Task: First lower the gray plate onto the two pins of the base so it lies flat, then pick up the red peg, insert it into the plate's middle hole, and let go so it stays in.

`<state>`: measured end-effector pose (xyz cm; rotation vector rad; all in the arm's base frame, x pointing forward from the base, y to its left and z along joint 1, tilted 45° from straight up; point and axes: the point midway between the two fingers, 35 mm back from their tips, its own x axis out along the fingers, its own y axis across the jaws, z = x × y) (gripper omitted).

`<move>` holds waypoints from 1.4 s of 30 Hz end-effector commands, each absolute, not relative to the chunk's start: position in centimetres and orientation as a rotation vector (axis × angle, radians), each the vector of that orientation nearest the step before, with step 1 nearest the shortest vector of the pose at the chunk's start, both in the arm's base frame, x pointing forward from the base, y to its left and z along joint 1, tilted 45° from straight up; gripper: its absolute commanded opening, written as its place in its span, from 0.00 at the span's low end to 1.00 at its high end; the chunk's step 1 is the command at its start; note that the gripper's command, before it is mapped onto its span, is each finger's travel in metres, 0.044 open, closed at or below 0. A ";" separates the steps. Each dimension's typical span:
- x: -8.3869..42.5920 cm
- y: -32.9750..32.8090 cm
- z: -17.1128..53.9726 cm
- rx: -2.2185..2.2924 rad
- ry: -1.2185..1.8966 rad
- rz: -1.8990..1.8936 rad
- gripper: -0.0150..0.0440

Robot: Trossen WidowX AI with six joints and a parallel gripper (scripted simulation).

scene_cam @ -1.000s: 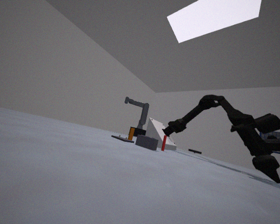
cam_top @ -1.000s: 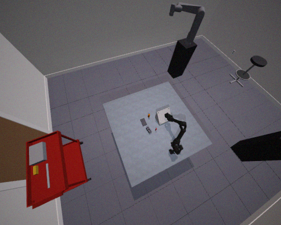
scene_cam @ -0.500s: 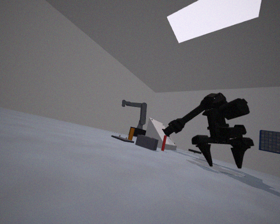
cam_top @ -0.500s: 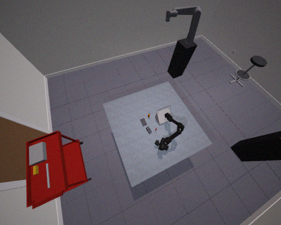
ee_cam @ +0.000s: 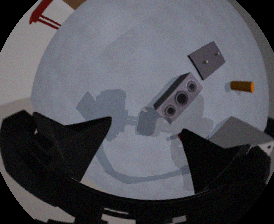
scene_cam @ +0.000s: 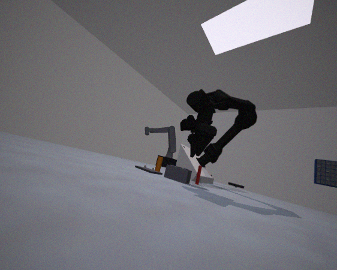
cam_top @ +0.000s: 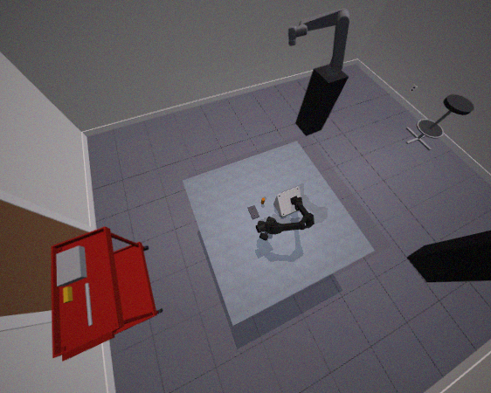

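Note:
The gray plate [scene_cam: 177,174] [ee_cam: 176,104] is a thick block with three holes in its top. It lies on the table beside the base [cam_top: 253,212] [scene_cam: 150,171] [ee_cam: 206,69], a thin dark sheet with two small pins, and does not touch the pins. The red peg [scene_cam: 198,174] stands upright near the plate; in the wrist view only a speck of it [ee_cam: 180,136] shows by the right finger. My gripper [scene_cam: 195,155] [ee_cam: 148,127] is open and empty, pointing down above the plate and peg. The arm hides plate and peg in the top view.
An orange cylinder [cam_top: 263,201] [scene_cam: 159,164] [ee_cam: 242,86] stands near the base. A white sloped mount [cam_top: 287,205] [scene_cam: 183,159] [ee_cam: 238,135] carries the arm's foot, close to the peg. A red cart [cam_top: 101,279] stands on the floor beyond the table.

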<state>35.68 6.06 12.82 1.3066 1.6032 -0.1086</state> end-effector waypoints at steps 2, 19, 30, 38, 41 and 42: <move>34.0 -0.7 11.3 1.659 1.692 -0.531 1.00; 34.0 3.0 6.5 1.712 1.702 -0.589 1.00; 34.2 4.4 5.1 1.712 1.702 -0.589 1.00; 34.4 5.3 4.1 1.712 1.702 -0.589 1.00; 34.4 5.7 3.7 1.712 1.702 -0.589 1.00; 34.4 5.8 3.6 1.712 1.702 -0.589 1.00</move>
